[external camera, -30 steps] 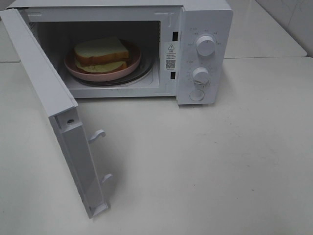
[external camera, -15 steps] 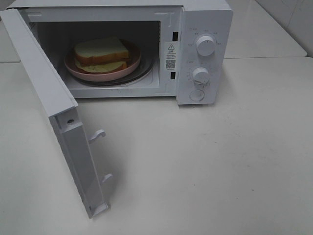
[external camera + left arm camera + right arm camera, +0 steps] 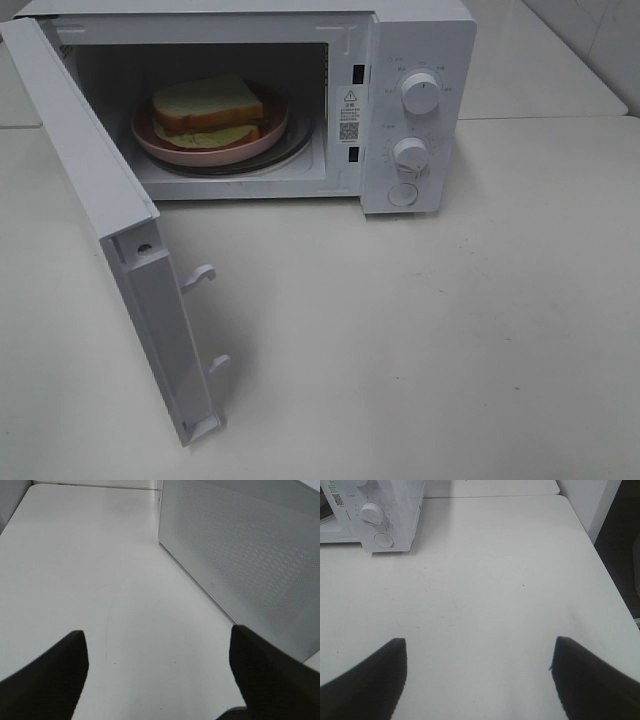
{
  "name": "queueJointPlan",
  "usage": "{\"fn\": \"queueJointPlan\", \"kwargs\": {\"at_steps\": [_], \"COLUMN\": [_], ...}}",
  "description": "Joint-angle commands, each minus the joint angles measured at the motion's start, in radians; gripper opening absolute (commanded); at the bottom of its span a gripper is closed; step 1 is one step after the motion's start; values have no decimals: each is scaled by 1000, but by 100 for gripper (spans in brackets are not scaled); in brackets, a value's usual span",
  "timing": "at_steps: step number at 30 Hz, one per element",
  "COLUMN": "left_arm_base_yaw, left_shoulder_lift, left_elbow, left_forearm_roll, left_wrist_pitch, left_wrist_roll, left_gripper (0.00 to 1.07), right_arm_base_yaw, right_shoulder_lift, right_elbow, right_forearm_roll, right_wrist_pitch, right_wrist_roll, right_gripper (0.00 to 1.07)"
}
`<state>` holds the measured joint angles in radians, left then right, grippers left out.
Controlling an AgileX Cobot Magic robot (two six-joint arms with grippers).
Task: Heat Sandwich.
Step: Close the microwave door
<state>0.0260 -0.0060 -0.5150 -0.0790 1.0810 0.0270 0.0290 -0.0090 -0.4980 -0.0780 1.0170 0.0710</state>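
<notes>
The sandwich (image 3: 207, 108), pale bread with yellowish-green filling, lies on a pink plate (image 3: 175, 148) inside the open white microwave (image 3: 420, 40). Its door (image 3: 110, 230) swings out toward the front left. Neither arm shows in the high view. In the left wrist view my left gripper (image 3: 159, 667) stands open over bare table beside the door's perforated outer face (image 3: 240, 550), nothing between its dark fingers (image 3: 50, 680). In the right wrist view my right gripper (image 3: 479, 672) is open above the table, well away from the microwave's knob panel (image 3: 375, 515).
Two knobs (image 3: 421, 92) and a round button (image 3: 403, 195) sit on the microwave's right panel. Two latch hooks (image 3: 200, 275) jut from the door's edge. The table's edge (image 3: 605, 570) runs close to the right gripper, with a dark gap beyond.
</notes>
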Motion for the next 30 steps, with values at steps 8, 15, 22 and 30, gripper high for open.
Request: {"fn": "queueJointPlan", "kwargs": {"at_steps": [8, 15, 22, 30], "left_arm_base_yaw": [-3, -3, -3, -3], "left_shoulder_lift": [-16, -16, -16, -16], "left_elbow": [2, 2, 2, 2], "left_forearm_roll": [-3, -3, -3, -3], "left_wrist_pitch": [-12, -12, -12, -12], "left_wrist_roll": [-5, -5, -5, -5], "left_gripper": [74, 74, 74, 74], "right_arm_base_yaw": [-5, -5, -5, -5], "right_shoulder_lift": [-22, -22, -22, -22], "right_elbow": [3, 3, 3, 3], "right_forearm_roll": [-1, -1, -1, -1], "right_wrist_pitch": [-21, -21, -21, -21], "right_wrist_roll": [-9, -9, -9, -9], "right_gripper": [76, 76, 76, 76]}}
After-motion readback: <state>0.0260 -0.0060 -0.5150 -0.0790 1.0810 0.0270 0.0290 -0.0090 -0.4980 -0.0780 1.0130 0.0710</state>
